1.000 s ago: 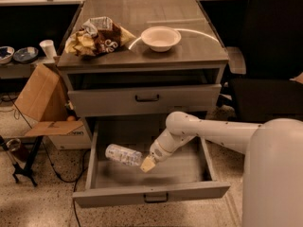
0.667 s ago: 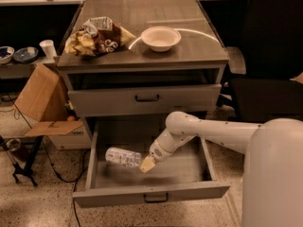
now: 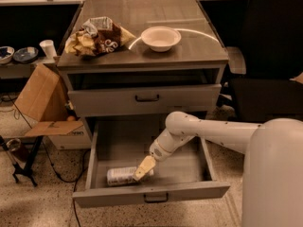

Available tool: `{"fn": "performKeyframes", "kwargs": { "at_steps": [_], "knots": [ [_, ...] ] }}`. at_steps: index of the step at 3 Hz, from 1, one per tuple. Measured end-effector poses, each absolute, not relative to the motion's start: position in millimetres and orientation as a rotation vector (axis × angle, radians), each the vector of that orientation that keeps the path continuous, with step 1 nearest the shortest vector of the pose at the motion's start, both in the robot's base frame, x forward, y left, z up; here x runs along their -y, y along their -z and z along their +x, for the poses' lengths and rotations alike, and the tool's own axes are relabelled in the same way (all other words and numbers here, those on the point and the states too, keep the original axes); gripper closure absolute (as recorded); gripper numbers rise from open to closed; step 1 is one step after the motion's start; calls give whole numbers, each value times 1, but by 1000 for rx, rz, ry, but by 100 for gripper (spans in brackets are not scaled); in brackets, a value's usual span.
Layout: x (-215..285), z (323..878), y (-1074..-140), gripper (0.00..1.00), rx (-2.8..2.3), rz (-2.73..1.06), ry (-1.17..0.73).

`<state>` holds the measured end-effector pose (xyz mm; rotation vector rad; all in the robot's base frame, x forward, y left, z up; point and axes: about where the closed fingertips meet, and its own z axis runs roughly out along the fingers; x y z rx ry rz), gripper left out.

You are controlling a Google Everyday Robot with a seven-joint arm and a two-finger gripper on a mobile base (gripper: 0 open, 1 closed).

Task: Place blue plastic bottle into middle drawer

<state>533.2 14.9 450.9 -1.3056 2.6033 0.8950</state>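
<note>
The hand (image 3: 144,168) hides one end of the blue plastic bottle (image 3: 118,176) lying in the middle drawer (image 3: 199,191); grip unclear.

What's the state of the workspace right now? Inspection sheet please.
Surface: grey cabinet top, carrying loose items.
Job's things: middle drawer pulled open; blue plastic bottle lying on its side inside, near the front left.
Clutter: white bowl and snack bags on the top.
Grippers: gripper down inside the drawer, at the bottle's right end.
Cables: dark cable on the floor, left of the drawer.
Surroundings: cardboard box on the left, office chair on the right.
</note>
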Motion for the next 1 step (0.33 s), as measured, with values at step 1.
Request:
{"fn": "performKeyframes", "kwargs": {
  "at_steps": [1],
  "knots": [
    [-15,533,-451,0,-2603,-1306,-895]
  ]
}}
